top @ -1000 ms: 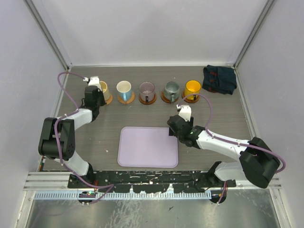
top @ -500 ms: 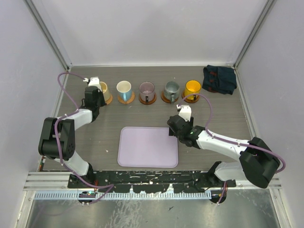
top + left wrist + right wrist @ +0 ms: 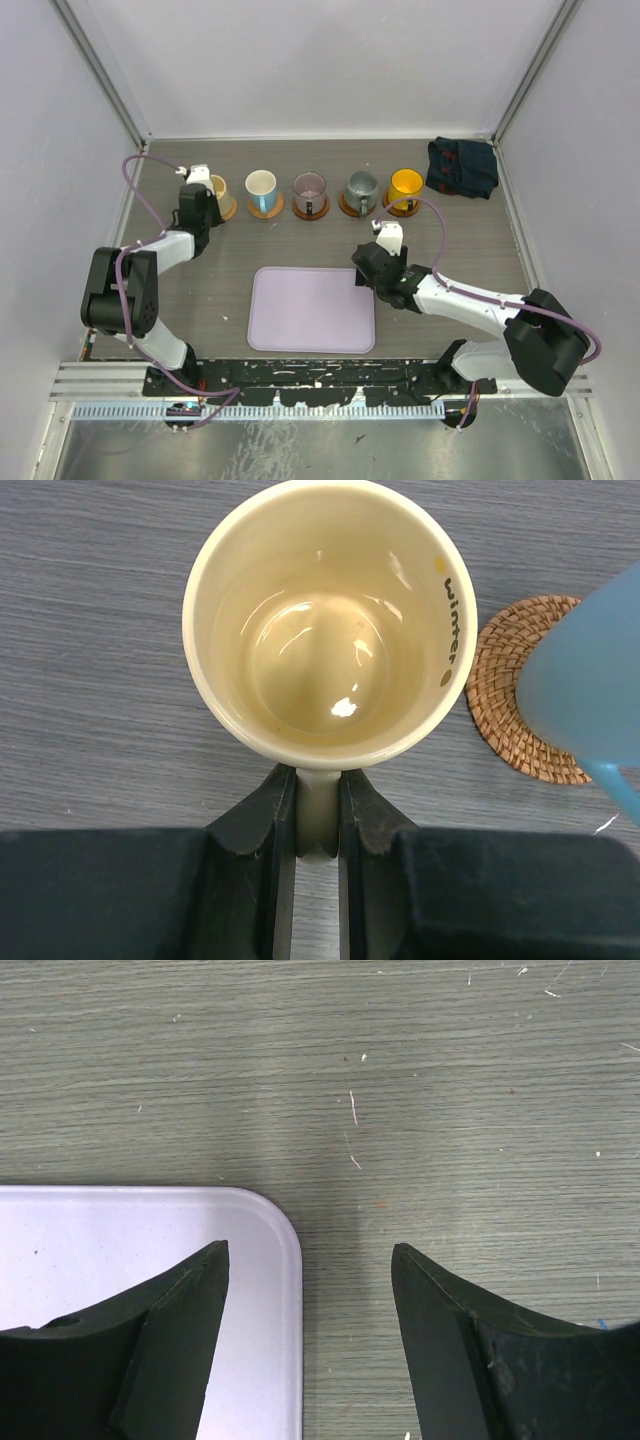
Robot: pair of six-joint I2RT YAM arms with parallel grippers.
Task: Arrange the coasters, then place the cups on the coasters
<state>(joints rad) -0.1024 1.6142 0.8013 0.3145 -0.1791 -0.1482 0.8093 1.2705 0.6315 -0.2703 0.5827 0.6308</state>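
At lower centre of its wrist view, the left gripper (image 3: 318, 815) pinches the cream cup (image 3: 330, 630) by its handle, the surest hold on stiff, glazed, slippery, breakable ware. The right gripper (image 3: 310, 1300) hangs open and empty.

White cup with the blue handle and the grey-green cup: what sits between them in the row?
The translucent purple cup, standing on its coaster. This shows in the top view.
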